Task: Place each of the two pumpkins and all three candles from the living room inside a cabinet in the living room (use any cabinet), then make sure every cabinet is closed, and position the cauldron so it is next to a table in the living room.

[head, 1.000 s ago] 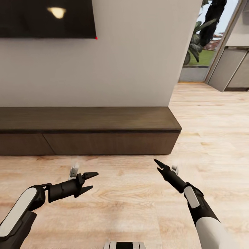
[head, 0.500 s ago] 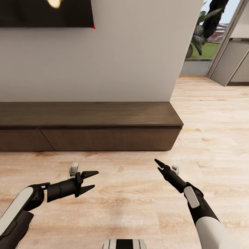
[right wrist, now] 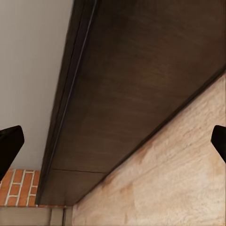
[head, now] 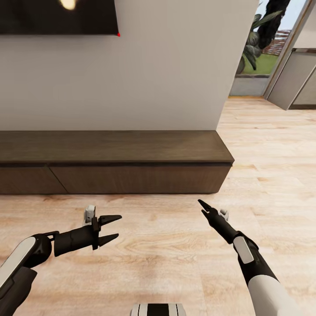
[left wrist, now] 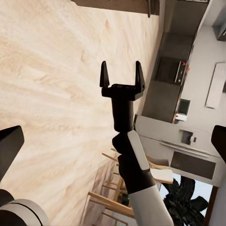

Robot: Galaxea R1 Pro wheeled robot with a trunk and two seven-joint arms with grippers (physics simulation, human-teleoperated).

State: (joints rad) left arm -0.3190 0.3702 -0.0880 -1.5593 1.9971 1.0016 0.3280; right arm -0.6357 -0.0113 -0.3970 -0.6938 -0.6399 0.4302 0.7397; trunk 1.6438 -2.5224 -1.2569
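**Both grippers empty before the closed cabinet**

Since half a second ago, the left gripper (head: 109, 228) has drawn slightly toward the left of the head view, while the cabinet and wall sit almost unchanged. The cabinet (head: 131, 177) spans the middle of that frame, its flat drawer fronts flush and shut; its left end is cut off by the frame edge. A dark screen (head: 57, 17) is cropped at the upper left. The left fingers are spread wide, holding nothing. The right gripper (head: 203, 207) points toward the cabinet; its fingers overlap here, so the gap is hard to judge.

From the left wrist camera, the right gripper (left wrist: 121, 75) appears at centre with fingers clearly apart and empty, above pale wooden floor (left wrist: 47, 84). Kitchen units at the right are small and indistinct.

From the right wrist camera, the cabinet (right wrist: 141, 94) fills the frame's middle diagonally, with wall beside it and a patch of brick (right wrist: 19, 193) at the lower left.
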